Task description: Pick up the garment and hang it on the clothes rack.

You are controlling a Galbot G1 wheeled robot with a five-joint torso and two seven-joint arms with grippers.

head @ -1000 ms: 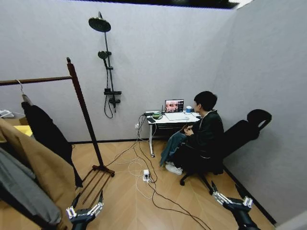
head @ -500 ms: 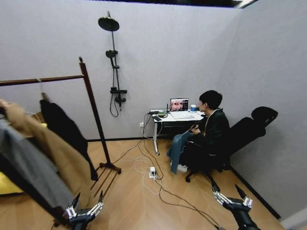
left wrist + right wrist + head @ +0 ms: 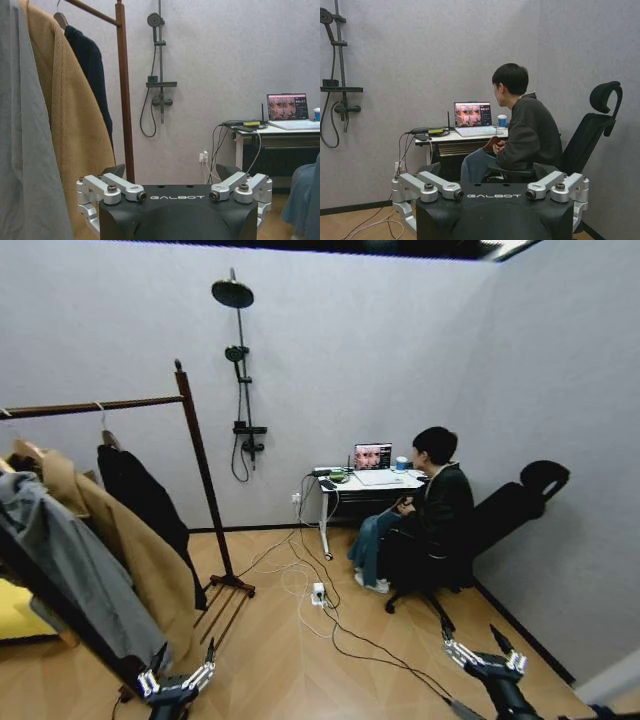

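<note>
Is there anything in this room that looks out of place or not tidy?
A shower set is mounted on a plain wall with no bathroom around it, and loose cables trail over the wooden floor near the desk. The garment hangs properly on the clothes rack.

Your head camera has swung toward the left, so the whole scene has slid rightward in the head view; the things themselves have not moved. You now see more of the clothes rack [image 3: 205, 480]: its post sits farther right than a second ago, and a longer stretch of the bar shows. The garment [image 3: 145, 505] has shifted right with it, and the tan coat [image 3: 120, 550] and grey jacket [image 3: 60, 570], cut off at the edge before, now hang in fuller view. The shower fixture [image 3: 240, 370] and the counter [image 3: 365, 483] have drifted right too.
</note>
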